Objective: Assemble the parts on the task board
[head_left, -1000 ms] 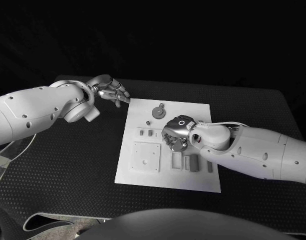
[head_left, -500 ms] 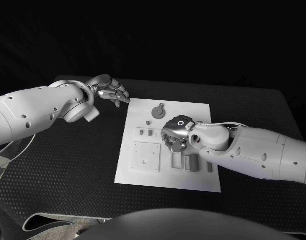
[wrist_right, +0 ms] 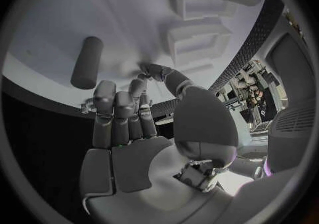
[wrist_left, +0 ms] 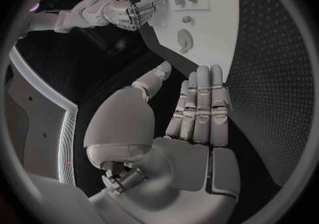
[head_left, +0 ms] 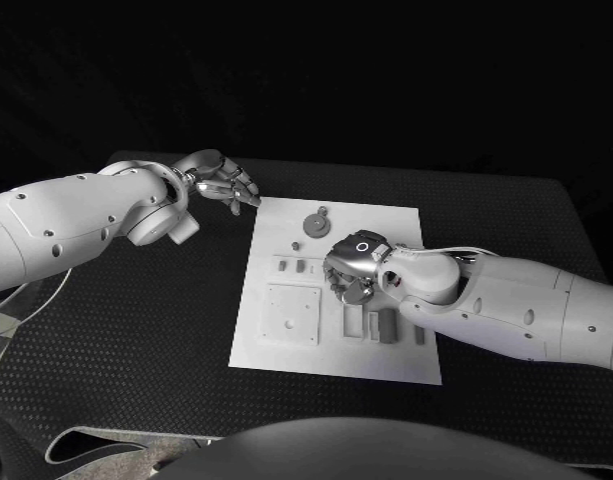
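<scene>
The black table [head_left: 133,330] is covered with a dotted mat, and the white task board [head_left: 338,360] lies flat at its middle. The left arm [head_left: 47,235] is stretched in over the table's far left part, and the right arm [head_left: 537,310] reaches across the board's right half.

The left hand [head_left: 217,180] is held above the mat just beside the board's far left corner, touching nothing; in the left wrist view its fingers [wrist_left: 199,101] are seen extended straight and side by side, with nothing between them and the thumb. The right hand [head_left: 352,268] is lowered over the middle of the board, its fingers [wrist_right: 119,112] curled downward with their tips at the board surface; whether a part is pinched there cannot be told.

On the board, a square plate [head_left: 292,313] with holes is seen at the near left. Grey rectangular parts [head_left: 381,325] lie just beside it to the right, close under the right hand. A round part [head_left: 315,222] rests near the far edge, and two small blocks [head_left: 293,266] sit between it and the square plate. In the right wrist view a grey cylindrical peg [wrist_right: 86,62] lies flat on the board, apart from the fingertips.
</scene>
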`<act>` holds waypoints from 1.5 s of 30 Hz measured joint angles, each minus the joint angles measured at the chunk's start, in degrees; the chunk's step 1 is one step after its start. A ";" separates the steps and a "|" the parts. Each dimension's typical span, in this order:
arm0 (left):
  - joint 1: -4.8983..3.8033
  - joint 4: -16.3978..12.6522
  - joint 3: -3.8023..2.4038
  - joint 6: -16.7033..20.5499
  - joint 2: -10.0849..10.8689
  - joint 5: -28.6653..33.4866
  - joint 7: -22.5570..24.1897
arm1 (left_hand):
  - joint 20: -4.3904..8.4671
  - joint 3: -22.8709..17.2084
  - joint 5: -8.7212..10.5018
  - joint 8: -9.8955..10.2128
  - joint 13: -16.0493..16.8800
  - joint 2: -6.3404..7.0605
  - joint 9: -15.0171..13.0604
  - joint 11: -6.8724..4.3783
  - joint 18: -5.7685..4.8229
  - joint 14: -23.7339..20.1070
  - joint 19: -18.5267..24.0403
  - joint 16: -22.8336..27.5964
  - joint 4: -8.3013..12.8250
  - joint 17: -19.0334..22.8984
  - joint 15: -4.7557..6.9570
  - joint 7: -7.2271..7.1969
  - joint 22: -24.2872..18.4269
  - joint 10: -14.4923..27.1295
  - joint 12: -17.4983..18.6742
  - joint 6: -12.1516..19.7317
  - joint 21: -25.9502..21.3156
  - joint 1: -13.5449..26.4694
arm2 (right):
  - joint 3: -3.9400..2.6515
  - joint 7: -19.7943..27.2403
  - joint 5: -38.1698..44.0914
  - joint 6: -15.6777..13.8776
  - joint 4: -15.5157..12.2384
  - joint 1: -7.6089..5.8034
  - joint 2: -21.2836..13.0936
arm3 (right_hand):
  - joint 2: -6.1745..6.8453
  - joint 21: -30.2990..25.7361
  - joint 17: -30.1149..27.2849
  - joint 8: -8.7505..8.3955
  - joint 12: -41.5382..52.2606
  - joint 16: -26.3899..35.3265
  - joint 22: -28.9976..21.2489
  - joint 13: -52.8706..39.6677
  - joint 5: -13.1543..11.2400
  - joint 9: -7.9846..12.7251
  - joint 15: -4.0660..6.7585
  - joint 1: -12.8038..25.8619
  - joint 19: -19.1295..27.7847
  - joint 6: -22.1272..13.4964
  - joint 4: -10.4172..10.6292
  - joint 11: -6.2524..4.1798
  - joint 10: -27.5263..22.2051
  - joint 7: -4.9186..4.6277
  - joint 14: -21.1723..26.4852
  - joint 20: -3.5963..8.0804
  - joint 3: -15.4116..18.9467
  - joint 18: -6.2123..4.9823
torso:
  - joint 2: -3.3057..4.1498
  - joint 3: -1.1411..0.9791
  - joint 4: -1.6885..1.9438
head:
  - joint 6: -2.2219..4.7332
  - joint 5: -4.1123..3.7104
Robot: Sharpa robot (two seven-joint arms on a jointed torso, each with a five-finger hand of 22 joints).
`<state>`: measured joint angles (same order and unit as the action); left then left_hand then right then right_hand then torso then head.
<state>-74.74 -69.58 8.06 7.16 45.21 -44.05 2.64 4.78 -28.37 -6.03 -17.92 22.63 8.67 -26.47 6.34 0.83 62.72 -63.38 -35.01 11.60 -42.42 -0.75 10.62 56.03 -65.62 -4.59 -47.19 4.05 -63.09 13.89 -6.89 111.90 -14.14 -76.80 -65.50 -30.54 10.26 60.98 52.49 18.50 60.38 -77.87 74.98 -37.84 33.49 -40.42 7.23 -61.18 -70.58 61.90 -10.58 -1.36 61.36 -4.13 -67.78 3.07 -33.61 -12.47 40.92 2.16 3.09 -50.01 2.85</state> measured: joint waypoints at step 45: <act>0.15 -7.11 3.11 -3.21 2.81 4.54 -2.14 | 0.00 1.40 0.23 -0.66 0.69 -0.13 0.74 -0.62 0.00 0.26 0.00 1.51 -0.44 -1.44 0.25 -0.64 -0.07 -2.27 0.18 -2.79 0.00 2.75 | -8.80 -2.67 0.12 -2.99 -7.22 -0.03 -4.72 | -0.32 0.00 0.08 0.11 -0.26 0.00 0.00 0.27 0.02 -0.28 0.03 0.07 -0.38 0.14 0.47 -0.39 0.81 0.24 -0.82 -0.01 -0.15 -0.03 | -0.09 -0.01 0.02 | 0.86 -0.03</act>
<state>-74.59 -76.69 11.17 3.95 48.01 -39.51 0.50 4.78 -26.97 -5.80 -18.58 23.32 8.54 -25.73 5.72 0.84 62.99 -63.38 -33.50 11.16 -43.86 -0.50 9.98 55.96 -67.89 -4.41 -49.98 4.04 -60.34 5.10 -9.56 112.02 -17.14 -84.02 -65.53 -35.26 9.95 60.98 52.58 18.62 60.12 -77.86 74.98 -37.57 33.51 -40.70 7.26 -61.10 -70.96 62.04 -10.11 -1.75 62.17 -3.89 -68.60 3.05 -33.76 -12.50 40.83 2.15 3.11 -49.15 2.82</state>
